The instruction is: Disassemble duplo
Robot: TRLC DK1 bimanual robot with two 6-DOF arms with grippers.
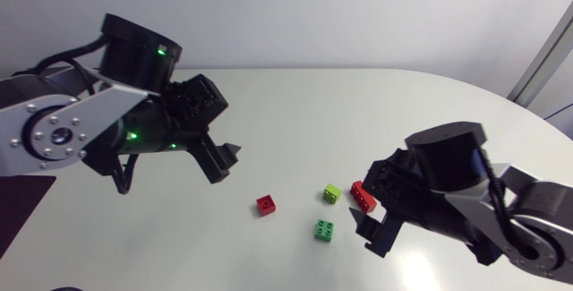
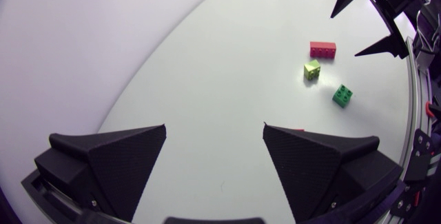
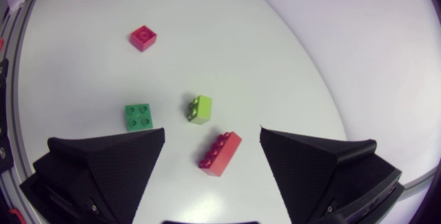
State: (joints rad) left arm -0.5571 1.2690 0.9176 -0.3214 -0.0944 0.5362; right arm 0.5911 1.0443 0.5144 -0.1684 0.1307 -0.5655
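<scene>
Four hard plastic studded bricks, loose and apart, low and right of centre in the head view, on a smooth, faintly glossy white table [image 1: 295, 103] with a rounded far edge.

Two red: small red brick [image 1: 266, 204], square, furthest left; long red brick [image 1: 363, 196], furthest right, partly hidden behind the right arm. Two green: lime brick [image 1: 332, 193], tipped up on an edge, just left of the long red one; dark green brick [image 1: 325, 230], flat, four studs up, lowest of the group.

Two matte black grippers, each with two broad wedge fingers, finely grained.

Left gripper [image 1: 228, 164], centre left of the head view: fingers spread wide, pinching nothing, well apart from every brick.

Right gripper [image 1: 365, 235], lower right: fingers likewise spread wide, holding nothing. Seen from the right wrist, long red brick in the gap between the fingertips, touching neither; lime just ahead of it; dark green ahead of one finger; small red far ahead.
</scene>
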